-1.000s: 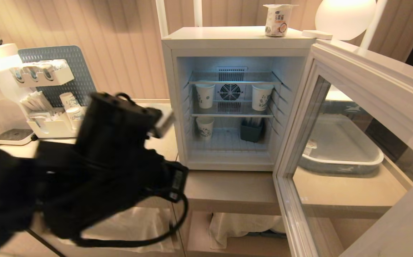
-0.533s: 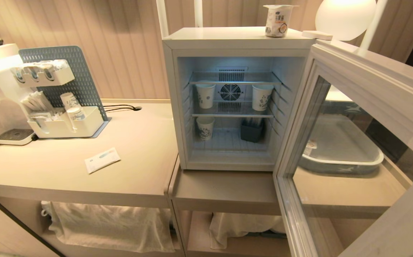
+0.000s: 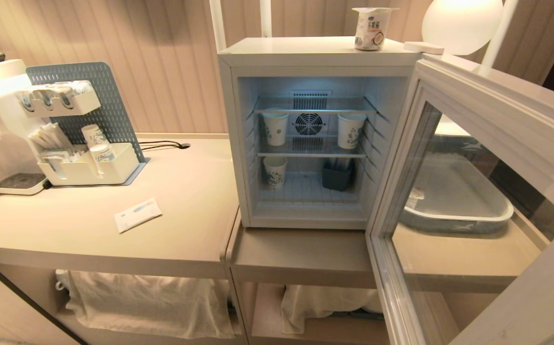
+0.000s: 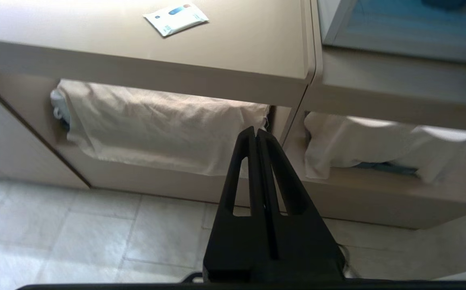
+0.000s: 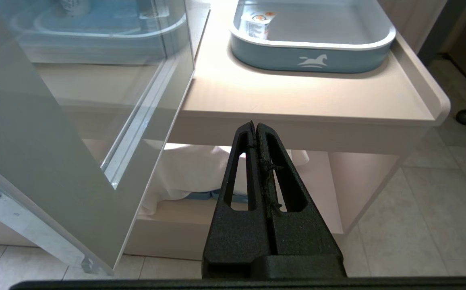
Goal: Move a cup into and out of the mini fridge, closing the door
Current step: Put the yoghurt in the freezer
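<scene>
Standing on the far right of the fridge point(image 3: 320, 52) top, the cup point(image 3: 371, 28) is upright; the door point(image 3: 454, 191) is wide open. Left gripper point(image 4: 256, 131) and right gripper point(image 5: 255, 125) hang low before the counter, fingers pressed together, empty.

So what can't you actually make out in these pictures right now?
- Small lidded white yogurt cup on the white boxy mini fridge: print too small, head view.
- Contents of the dark bin inside: too dim.
- Blue-grey tray: blurred through the glass door.
- Both arms: outside head view.
</scene>
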Robot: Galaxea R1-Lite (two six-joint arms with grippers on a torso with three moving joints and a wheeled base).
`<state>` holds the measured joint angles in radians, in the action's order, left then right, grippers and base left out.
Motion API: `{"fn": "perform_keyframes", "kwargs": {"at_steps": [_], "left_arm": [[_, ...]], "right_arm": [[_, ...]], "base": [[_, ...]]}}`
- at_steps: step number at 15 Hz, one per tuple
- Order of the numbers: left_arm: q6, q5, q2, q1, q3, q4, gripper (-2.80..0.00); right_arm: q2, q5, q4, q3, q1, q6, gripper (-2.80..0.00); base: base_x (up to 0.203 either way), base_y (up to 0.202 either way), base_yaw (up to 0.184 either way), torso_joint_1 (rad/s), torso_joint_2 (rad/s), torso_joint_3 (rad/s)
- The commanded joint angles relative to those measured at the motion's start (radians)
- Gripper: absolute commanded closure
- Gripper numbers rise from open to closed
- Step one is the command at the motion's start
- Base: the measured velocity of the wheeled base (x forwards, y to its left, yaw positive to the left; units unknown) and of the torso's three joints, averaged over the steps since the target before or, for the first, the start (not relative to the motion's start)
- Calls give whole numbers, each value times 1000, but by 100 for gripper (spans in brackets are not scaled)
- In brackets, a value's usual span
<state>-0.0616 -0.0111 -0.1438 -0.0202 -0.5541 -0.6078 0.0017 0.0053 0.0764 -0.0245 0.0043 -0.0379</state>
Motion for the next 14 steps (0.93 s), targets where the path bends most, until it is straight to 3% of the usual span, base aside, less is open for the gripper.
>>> {"fn": "perform_keyframes", "kwargs": {"at_steps": [1, 3, 4, 7, 10, 14], "left_arm": [[29, -4, 108, 10, 208, 195, 0], [53, -9, 125, 16, 468, 557, 0], [60, -9, 131, 18, 537, 645, 0], [144, -9, 145, 23, 549, 580, 0], [126, -6, 145, 23, 547, 578, 0], [80, 11, 145, 23, 546, 580, 0]], "right_arm": [[0, 1, -1, 0, 0, 0, 0], [0, 1, 0, 0, 0, 0, 0], [0, 1, 0, 0, 0, -2, 0], [0, 1, 2, -2, 0, -2, 0], [0, 1, 2, 0, 0, 0, 0], [0, 1, 3, -2, 0, -1, 0]], "base": [[0, 0, 0, 0, 0, 0], [0, 0, 0, 0, 0, 0], [0, 0, 0, 0, 0, 0], [0, 0, 0, 0, 0, 0], [0, 0, 0, 0, 0, 0], [-172, 0, 1, 6, 4, 2]]}}
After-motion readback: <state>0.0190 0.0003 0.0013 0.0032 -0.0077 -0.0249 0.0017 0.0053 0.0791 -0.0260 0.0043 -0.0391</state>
